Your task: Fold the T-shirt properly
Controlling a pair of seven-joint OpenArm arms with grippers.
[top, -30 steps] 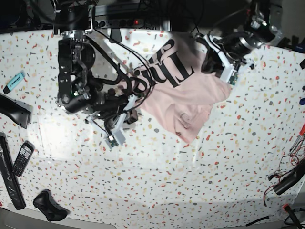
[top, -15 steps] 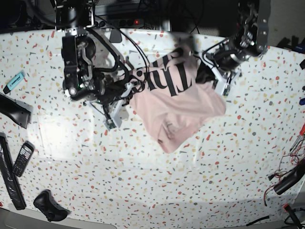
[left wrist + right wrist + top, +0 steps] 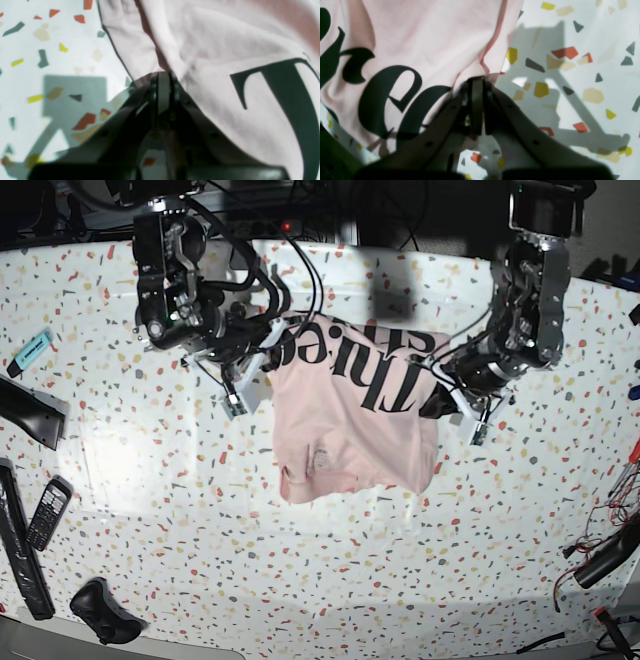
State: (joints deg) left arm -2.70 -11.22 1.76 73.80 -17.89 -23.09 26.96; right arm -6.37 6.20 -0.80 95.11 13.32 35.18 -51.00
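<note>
1. Pink cotton, thin and limp: the T-shirt [image 3: 355, 415] hangs stretched between the two arms in the middle of the base view, its lettered side facing up and its lower part sagging onto the speckled counter [image 3: 330, 580].
2. At the centre left of the base view, the right gripper [image 3: 477, 81] has its jaws pressed together on a bunched edge of the cloth beside the black lettering.
3. At the centre right of that view, the left gripper [image 3: 163, 76] is likewise clamped tight on a fold of fabric near the big letter T.
4. Such cloth looks light and soft; it should drape, wrinkle and swing rather than keep any shape, and a thin pinch could slip out.
5. Good places to hold seem to be hems, shoulder seams or corners, where doubled fabric gives more to bite on.
6. Judging by the crumpled lower part, spreading it flat is likely the step in hand, with folding yet to begin.
</note>
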